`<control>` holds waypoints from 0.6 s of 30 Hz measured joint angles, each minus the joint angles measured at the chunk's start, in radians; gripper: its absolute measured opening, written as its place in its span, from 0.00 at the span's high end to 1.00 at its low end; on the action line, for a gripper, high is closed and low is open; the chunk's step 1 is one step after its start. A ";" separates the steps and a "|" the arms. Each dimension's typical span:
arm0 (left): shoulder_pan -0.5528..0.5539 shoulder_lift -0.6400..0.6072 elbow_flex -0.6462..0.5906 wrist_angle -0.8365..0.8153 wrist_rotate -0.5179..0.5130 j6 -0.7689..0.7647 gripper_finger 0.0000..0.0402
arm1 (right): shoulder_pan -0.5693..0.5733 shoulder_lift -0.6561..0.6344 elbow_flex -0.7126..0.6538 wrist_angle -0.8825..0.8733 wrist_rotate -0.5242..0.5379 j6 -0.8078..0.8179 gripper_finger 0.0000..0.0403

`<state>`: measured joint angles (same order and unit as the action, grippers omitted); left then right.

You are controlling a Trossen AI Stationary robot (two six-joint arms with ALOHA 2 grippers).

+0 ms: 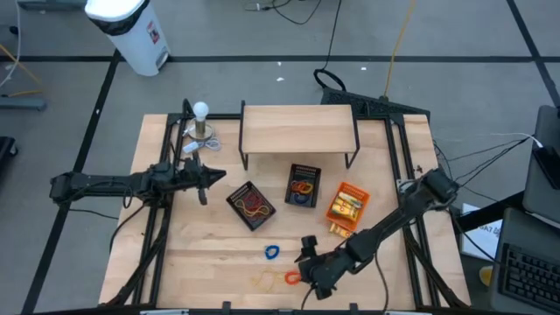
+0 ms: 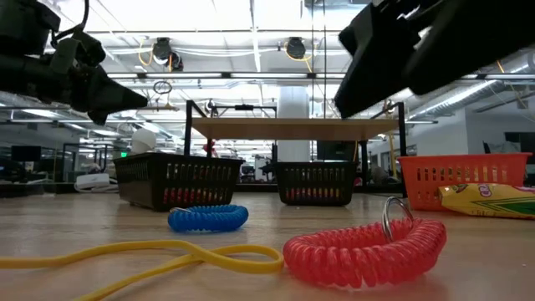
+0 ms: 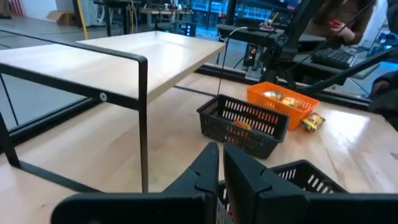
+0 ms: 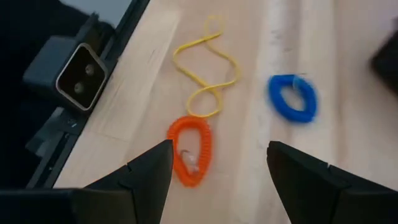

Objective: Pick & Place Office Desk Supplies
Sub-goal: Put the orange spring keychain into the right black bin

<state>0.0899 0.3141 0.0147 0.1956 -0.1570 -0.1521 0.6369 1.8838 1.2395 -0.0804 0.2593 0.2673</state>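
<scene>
I'm over a pale wooden tabletop with a light grain, set on a grey floor marked with dark lines; a white bin stands on that floor beyond the table's far edge, and the low view looks through to a bright room with ceiling lights.

My landmark is the low wooden shelf on thin black metal legs, at the far middle of the table. Just in front of it sit two black mesh baskets, one square-on and one turned at an angle to its left, both with coloured loops inside. To the right of those is an orange slotted plastic basket holding yellow packets, and one more yellow packet lies just outside it on the wood. A white ball on a small stand sits off the shelf's left end.

Well in front of the shelf, near the table's front edge, lie the loose pieces: a blue coiled plastic loop, an orange-red coiled loop with a small metal ring on it, and a thin yellow rubber band twisted in a figure of eight, touching the orange-red coil.

My right gripper hangs just above that orange-red coil, fingers spread wide, nothing between them. My left gripper is in the air left of the shelf, fingers pressed together, empty.
</scene>
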 joint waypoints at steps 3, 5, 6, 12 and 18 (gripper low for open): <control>0.000 0.000 0.000 0.031 -0.001 0.001 0.94 | 0.000 0.051 0.037 0.003 -0.007 -0.034 0.38; 0.000 0.000 0.000 0.082 -0.001 0.016 0.94 | 0.000 0.083 0.056 0.000 -0.007 -0.063 0.38; 0.000 0.000 0.000 0.106 -0.001 0.024 0.94 | 0.000 0.096 0.062 0.005 -0.008 -0.082 0.38; 0.000 0.000 0.000 0.136 0.000 0.040 0.94 | 0.006 0.124 0.061 -0.002 -0.023 -0.118 0.38; 0.000 0.000 0.000 0.060 0.008 0.017 0.94 | 0.006 0.127 0.061 0.001 -0.045 -0.120 0.38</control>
<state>0.0899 0.3141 0.0147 0.2555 -0.1493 -0.1350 0.6431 2.0109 1.3006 -0.0797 0.2147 0.1477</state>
